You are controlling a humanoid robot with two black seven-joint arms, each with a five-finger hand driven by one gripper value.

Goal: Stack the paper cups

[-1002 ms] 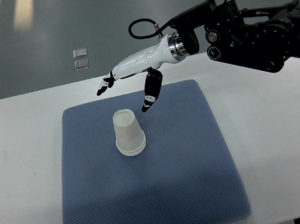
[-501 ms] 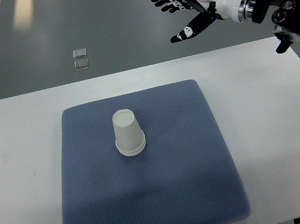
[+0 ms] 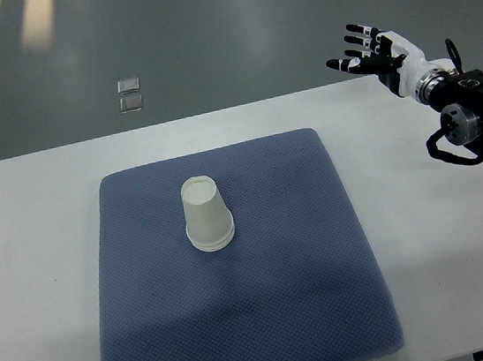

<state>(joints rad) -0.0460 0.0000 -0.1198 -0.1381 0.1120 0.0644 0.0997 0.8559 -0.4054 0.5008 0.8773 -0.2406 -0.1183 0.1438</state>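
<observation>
A white paper cup stack [image 3: 206, 214] stands upside down on the blue mat [image 3: 240, 305], a little left of the mat's middle. My right hand [image 3: 370, 50] is at the far right above the table's back edge, well away from the cups. Its fingers are spread and it holds nothing. The left arm is out of view.
The mat lies on a white table [image 3: 30, 262]. The right arm's black wrist and forearm [image 3: 473, 114] hang over the table's right side. Grey floor lies beyond the table's back edge, with a small clear object [image 3: 131, 95] on it.
My right hand has pulled back from above the cups, to the right, and now hangs above the table's right back edge. The cups have not moved.
</observation>
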